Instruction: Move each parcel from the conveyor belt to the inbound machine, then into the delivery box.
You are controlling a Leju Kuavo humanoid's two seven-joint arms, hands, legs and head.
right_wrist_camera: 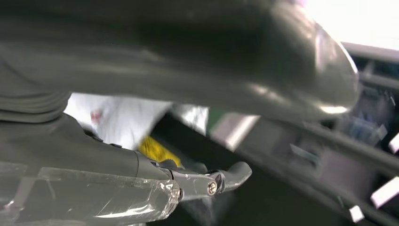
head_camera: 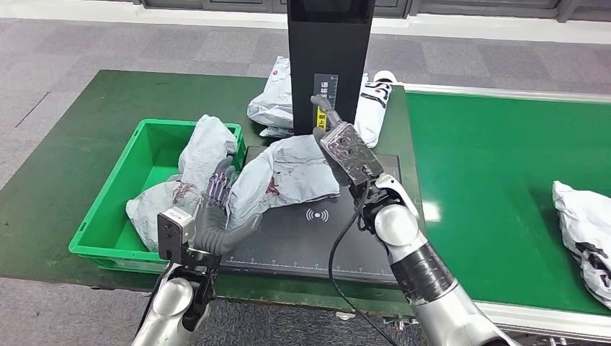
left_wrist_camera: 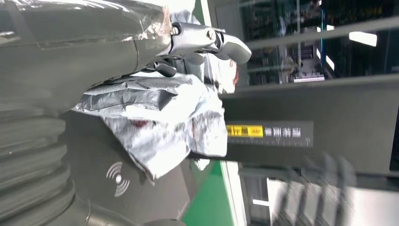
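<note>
Status: mid-cycle. One grey parcel (head_camera: 288, 176) lies on the black scanning plate of the inbound machine (head_camera: 317, 241), its left end over the plate's left edge. The left hand (head_camera: 216, 209) is open at that end, fingers beside the bag. The right hand (head_camera: 328, 119) is raised near the machine's upright column (head_camera: 328, 50); it is open.

Done: at least two parcels (head_camera: 194, 162) already rest in the green delivery box (head_camera: 115, 216) at the worktop's left edge.

Remaining: transfer of the parcel on the plate into the box; one parcel (head_camera: 583, 231) waits at the conveyor belt's (head_camera: 483, 166) right edge.

Obstructions: the piled parcels crowd the box's near-right corner. Further bags (head_camera: 270, 101) lie behind the column.
</note>
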